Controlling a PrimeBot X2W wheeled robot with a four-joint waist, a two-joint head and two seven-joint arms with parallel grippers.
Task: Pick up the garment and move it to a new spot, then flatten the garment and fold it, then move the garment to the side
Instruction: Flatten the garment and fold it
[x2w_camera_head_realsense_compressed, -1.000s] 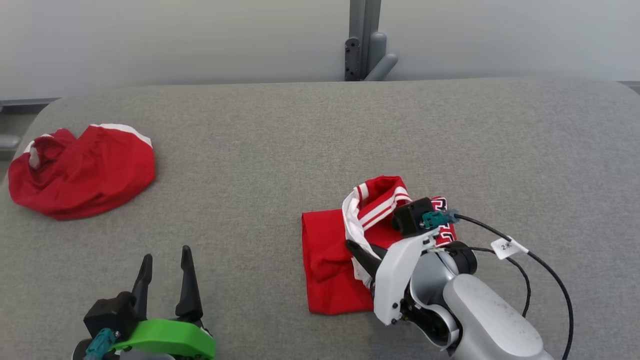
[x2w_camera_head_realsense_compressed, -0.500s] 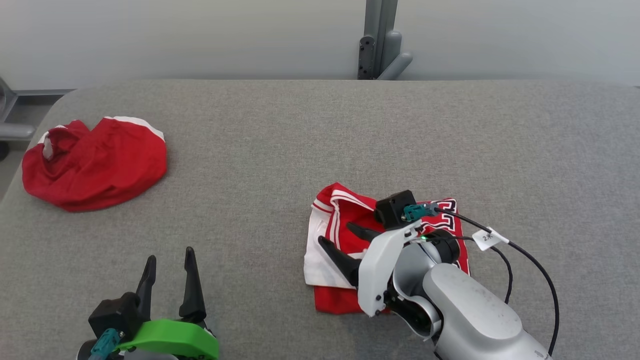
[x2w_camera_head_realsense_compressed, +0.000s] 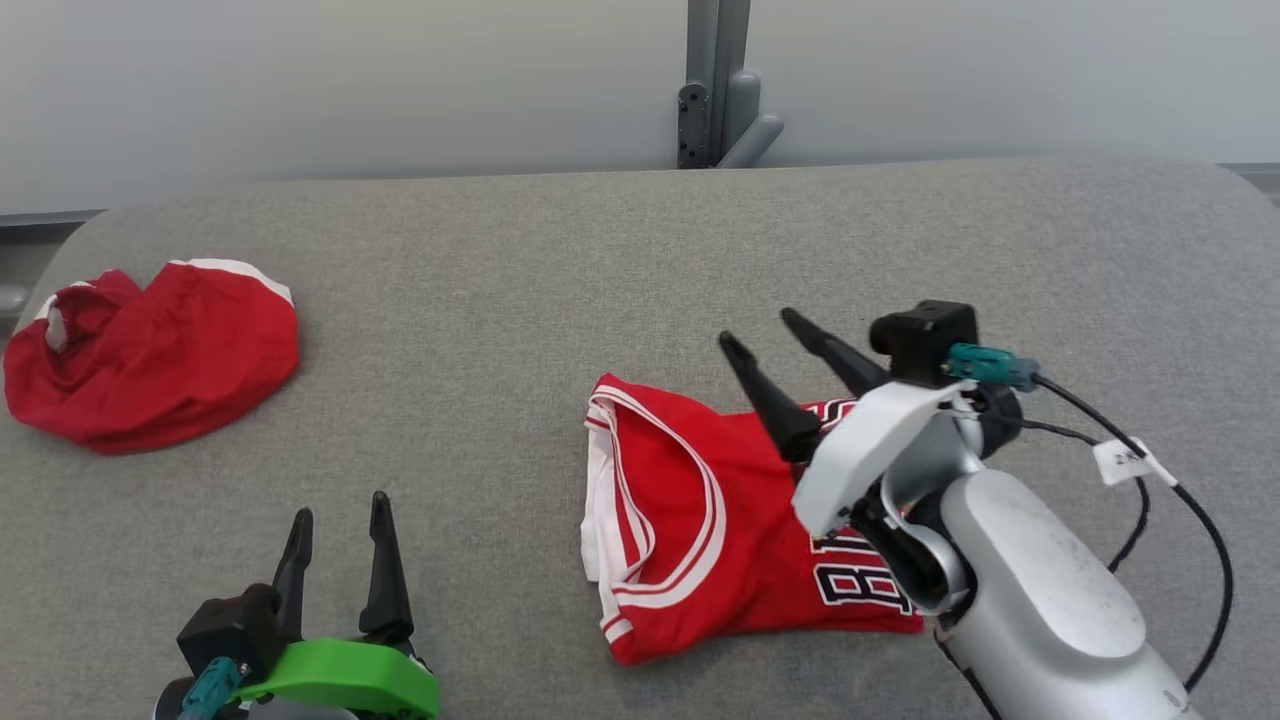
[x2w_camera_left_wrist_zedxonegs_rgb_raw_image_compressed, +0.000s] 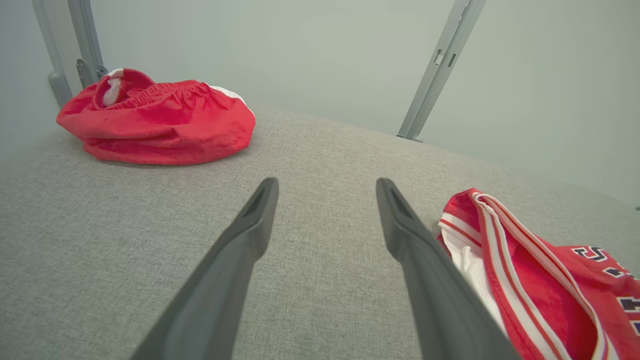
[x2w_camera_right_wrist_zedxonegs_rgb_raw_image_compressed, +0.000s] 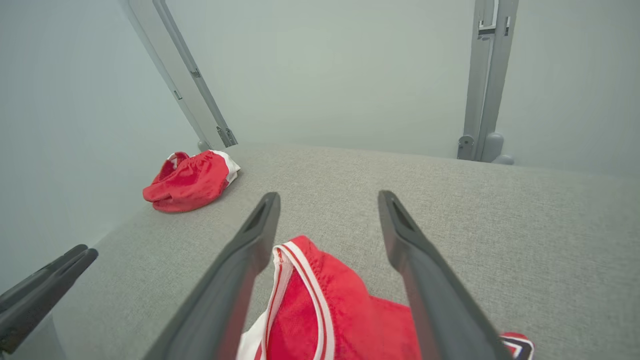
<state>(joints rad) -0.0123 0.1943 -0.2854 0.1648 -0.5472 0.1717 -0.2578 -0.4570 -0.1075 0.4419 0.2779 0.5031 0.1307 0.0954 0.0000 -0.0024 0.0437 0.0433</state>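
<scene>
The garment (x2w_camera_head_realsense_compressed: 700, 530), a red jersey with white trim and dark lettering, lies folded on the grey table, right of centre. My right gripper (x2w_camera_head_realsense_compressed: 756, 328) is open and empty, its fingers lifted over the jersey's far edge and pointing to the back left. In the right wrist view the garment (x2w_camera_right_wrist_zedxonegs_rgb_raw_image_compressed: 320, 300) sits low between the spread fingers of the right gripper (x2w_camera_right_wrist_zedxonegs_rgb_raw_image_compressed: 327, 197). My left gripper (x2w_camera_head_realsense_compressed: 339, 506) is open over bare table at the lower left. In the left wrist view the left gripper (x2w_camera_left_wrist_zedxonegs_rgb_raw_image_compressed: 327, 182) has the garment (x2w_camera_left_wrist_zedxonegs_rgb_raw_image_compressed: 540, 295) to its right, apart from it.
A second red garment, crumpled shorts (x2w_camera_head_realsense_compressed: 150, 350), lies near the table's far left edge (x2w_camera_left_wrist_zedxonegs_rgb_raw_image_compressed: 160, 120) (x2w_camera_right_wrist_zedxonegs_rgb_raw_image_compressed: 190, 182). The grey padded table (x2w_camera_head_realsense_compressed: 500, 300) has rounded corners. A grey metal post (x2w_camera_head_realsense_compressed: 715, 90) stands behind its back edge before a pale wall.
My right gripper has opened, let go of the jersey and lifted toward the back. The jersey now lies flatter, with its lettering showing. The head camera has shifted; the left arm has stayed put.
</scene>
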